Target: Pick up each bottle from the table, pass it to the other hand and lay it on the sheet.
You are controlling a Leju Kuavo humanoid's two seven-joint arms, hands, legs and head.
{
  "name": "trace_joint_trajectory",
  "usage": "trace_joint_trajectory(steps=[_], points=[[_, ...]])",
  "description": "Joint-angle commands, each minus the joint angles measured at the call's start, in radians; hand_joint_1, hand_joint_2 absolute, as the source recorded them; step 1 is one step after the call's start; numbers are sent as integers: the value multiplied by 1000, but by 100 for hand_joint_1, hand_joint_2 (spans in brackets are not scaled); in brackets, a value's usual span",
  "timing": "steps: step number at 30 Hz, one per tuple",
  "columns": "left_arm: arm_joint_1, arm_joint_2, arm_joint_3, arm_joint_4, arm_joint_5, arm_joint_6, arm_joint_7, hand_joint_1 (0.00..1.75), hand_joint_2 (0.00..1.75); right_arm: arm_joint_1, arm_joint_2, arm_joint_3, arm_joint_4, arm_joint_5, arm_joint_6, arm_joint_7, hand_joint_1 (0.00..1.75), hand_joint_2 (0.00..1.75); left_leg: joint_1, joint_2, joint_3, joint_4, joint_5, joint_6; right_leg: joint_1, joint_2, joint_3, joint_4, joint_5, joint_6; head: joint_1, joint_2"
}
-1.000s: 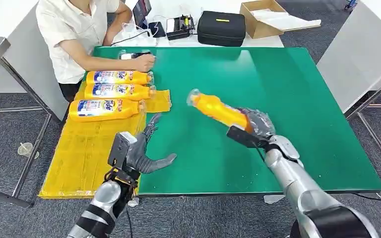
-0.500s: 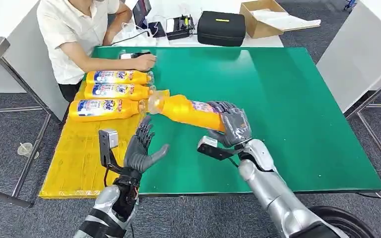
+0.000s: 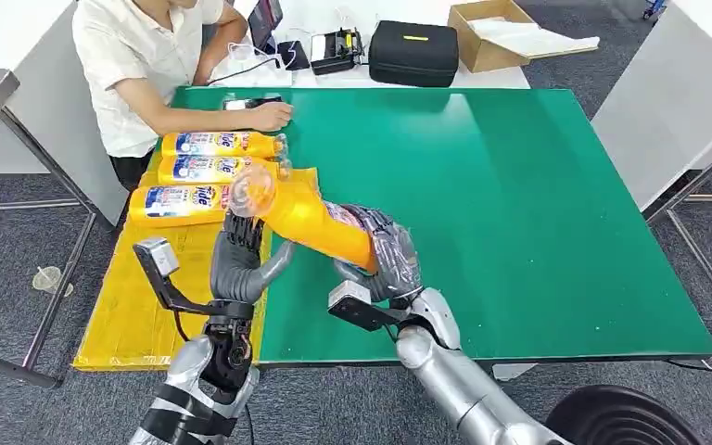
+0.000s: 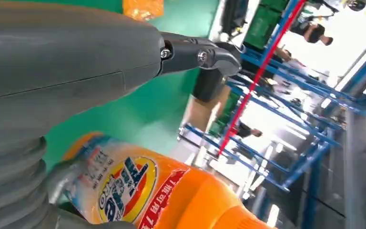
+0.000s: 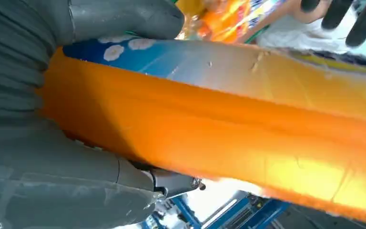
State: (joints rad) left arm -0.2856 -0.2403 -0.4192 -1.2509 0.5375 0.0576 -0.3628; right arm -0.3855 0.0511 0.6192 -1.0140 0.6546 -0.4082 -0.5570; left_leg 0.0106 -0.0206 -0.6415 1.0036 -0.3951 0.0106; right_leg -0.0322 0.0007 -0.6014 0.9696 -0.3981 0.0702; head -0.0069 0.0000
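Head view shows the orange bottle (image 3: 311, 222) aloft over the tabletop's (image 3: 519, 185) near-left edge, gripped at its base by the right hand (image 3: 385, 255), neck against the left hand's (image 3: 241, 264) spread, empty fingers (image 3: 236, 236); an early release risks dropping it short of the yellow sheet (image 3: 148, 287).

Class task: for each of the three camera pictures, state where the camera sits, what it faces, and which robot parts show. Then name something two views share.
Head view: high on the body, looking down at the green table; both silver arms, left robot hand, right robot hand.
Left wrist view: behind the left robot hand, facing blue racks.
Right wrist view: behind the right robot hand.
Shared: the orange plastic detergent bottle.
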Motion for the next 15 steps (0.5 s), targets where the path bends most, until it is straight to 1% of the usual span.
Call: trace_joint_trajectory(steps=[1, 4, 7, 9, 10, 11, 12, 13, 15], points=[[-31, -1, 2, -22, 24, -14, -16, 0, 175, -43, 11, 101, 44, 7, 24, -13, 175, 175, 0, 1, 2, 0, -1, 0, 1, 0, 2, 0, -1, -3, 0, 0], [-37, 1, -8, -17, 21, -18, -16, 0, 175, -55, 20, 110, 70, 8, 23, -10, 175, 175, 1, 3, 5, 1, -3, 0, 2, 1, 5, 0, -2, -4, 0, 0], [-47, 7, -37, 14, 0, -18, -14, 0, 175, -72, 22, 109, 75, -10, 24, -11, 175, 175, 0, 1, 2, 0, -1, 0, 1, 0, 2, 0, -1, -2, 0, 0], [-43, 14, -59, 25, -20, -22, -20, 0, 175, -72, 18, 82, 53, -55, 46, -7, 175, 175, 1, 3, 6, 2, -4, 0, 3, 0, 7, 0, -3, -5, 0, 0], [-41, 14, -60, 25, -21, -22, -21, 0, 175, -73, 16, 81, 51, -57, 47, -7, 175, 175, 0, 1, 1, 0, -1, 0, 1, 0, 1, 0, -1, -2, 0, 0], [-37, 15, -63, 25, -22, -22, -23, 0, 175, -72, 14, 73, 45, -65, 54, -4, 175, 175, 1, 1, 4, 1, -2, 0, 1, -1, 4, 0, -2, -4, 0, 0], [-37, 22, -75, 28, -28, -25, -19, 0, 175, -67, 16, 54, 40, -93, 66, -4, 175, 175, 1, 1, 2, 0, -1, 0, 1, 0, 2, 0, -1, -3, 0, 0], [-33, 25, -84, 31, -33, -25, -18, 0, 175, -66, 14, 41, 40, -108, 75, -5, 175, 175, 1, 1, 4, 1, -2, 0, 2, 0, 4, 0, -2, -4, 0, 0], [-21, 29, -105, 38, -48, -32, -18, 0, 175, -63, 13, 14, 44, -126, 67, -5, 175, 175, 0, 1, 3, 0, -1, 0, 1, -1, 3, 0, -1, -3, 0, 0]])
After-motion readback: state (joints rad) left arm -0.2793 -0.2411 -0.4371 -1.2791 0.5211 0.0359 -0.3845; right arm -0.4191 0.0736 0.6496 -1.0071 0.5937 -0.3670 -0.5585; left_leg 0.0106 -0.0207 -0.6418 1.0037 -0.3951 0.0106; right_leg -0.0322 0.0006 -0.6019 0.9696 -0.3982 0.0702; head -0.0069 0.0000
